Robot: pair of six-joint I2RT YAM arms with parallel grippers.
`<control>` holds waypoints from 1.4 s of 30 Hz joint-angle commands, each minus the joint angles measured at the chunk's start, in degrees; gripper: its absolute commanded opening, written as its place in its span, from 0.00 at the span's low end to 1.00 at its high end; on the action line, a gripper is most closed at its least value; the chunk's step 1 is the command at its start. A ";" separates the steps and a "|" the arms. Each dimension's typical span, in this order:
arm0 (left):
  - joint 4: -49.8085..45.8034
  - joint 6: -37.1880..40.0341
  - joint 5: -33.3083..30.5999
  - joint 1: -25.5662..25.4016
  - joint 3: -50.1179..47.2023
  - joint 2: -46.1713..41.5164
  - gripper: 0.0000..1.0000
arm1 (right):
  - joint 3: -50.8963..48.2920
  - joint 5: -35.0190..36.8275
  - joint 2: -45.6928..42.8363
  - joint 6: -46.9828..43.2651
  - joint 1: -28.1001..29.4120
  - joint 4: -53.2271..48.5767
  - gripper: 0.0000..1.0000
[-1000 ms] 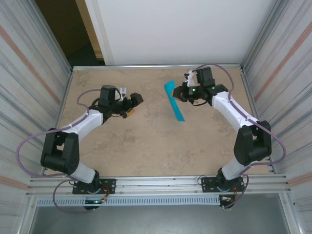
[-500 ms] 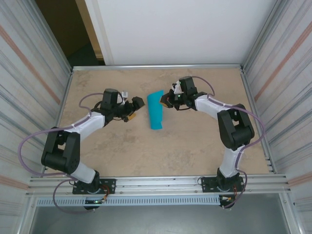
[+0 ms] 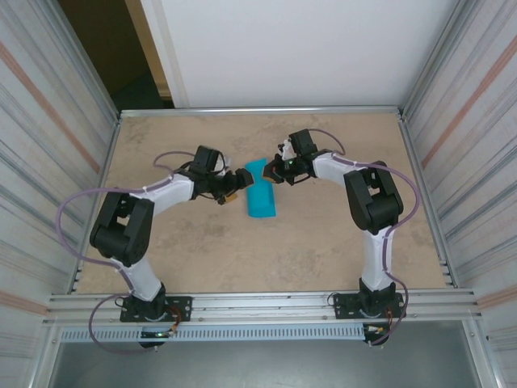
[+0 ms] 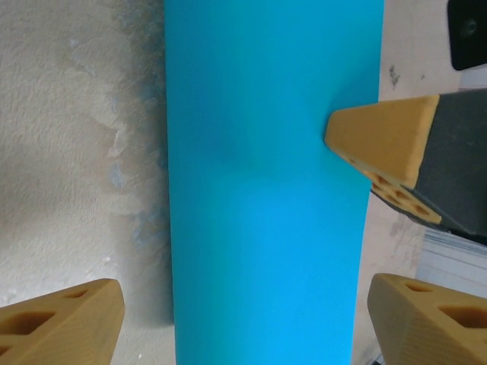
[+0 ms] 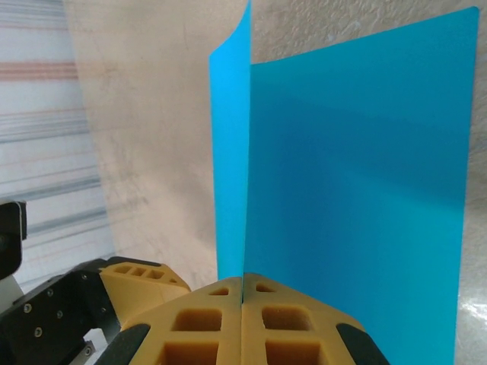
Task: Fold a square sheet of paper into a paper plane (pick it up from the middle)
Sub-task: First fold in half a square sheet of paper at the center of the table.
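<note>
The square sheet of paper [image 3: 260, 198] is teal-blue and bent into two flaps, hanging over the middle of the table. My right gripper [image 3: 272, 171] is shut on its upper edge. In the right wrist view the gripper [image 5: 242, 287] pinches the fold, and the wide flap of the paper [image 5: 358, 175] stretches away from it. My left gripper [image 3: 240, 179] is right beside the sheet on its left. In the left wrist view it [image 4: 245, 296] is open, one finger on each side of the paper [image 4: 266, 190], apart from it. The right gripper's fingertip [image 4: 380, 144] touches the paper's right edge there.
The tan table [image 3: 186, 250] is boxed in by striped curtains on the left and right and a white wall [image 3: 283, 48] at the back. A metal rail [image 3: 266, 303] runs along the near edge by the arm bases.
The right gripper has carried the paper leftward to the table's middle. The left gripper has moved right up to the sheet, and its jaws have narrowed a little.
</note>
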 commanded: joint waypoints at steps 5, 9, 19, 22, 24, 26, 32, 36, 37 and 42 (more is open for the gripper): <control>-9.15 4.13 -6.83 -2.81 7.79 5.03 0.74 | 0.57 1.60 2.02 -3.16 -0.42 -1.93 0.00; -9.02 4.13 -6.86 -3.16 9.72 7.37 0.68 | -0.22 1.02 1.79 -3.09 -1.02 -1.17 0.00; -10.51 5.72 -7.96 -3.36 13.91 12.22 0.56 | -0.69 -0.47 2.11 -2.80 -1.47 -0.56 0.00; -10.37 6.24 -7.92 -3.36 14.92 13.06 0.55 | -0.76 -0.57 2.18 -2.74 -1.39 -0.47 0.00; -10.42 6.82 -8.20 -3.35 15.70 13.75 0.55 | -0.76 -0.72 2.33 -2.74 -1.45 -0.38 0.00; -10.91 7.35 -8.03 -3.35 16.58 14.60 0.55 | -0.50 -0.90 2.52 -2.75 -1.31 -0.47 0.01; -11.47 8.18 -8.44 -3.26 17.18 15.80 0.56 | -0.55 -0.78 3.37 -1.91 -1.24 -1.17 0.07; -14.40 8.53 -9.34 -3.16 18.80 17.40 0.51 | -0.79 -0.43 2.56 -1.76 -1.38 -1.35 0.15; -14.59 8.69 -9.33 -3.17 18.87 17.57 0.50 | -0.82 -0.12 2.06 -1.72 -1.38 -1.43 0.17; -14.92 8.38 -8.89 -3.24 19.50 18.32 0.46 | -1.48 2.04 -0.83 -1.56 -2.17 -2.93 0.31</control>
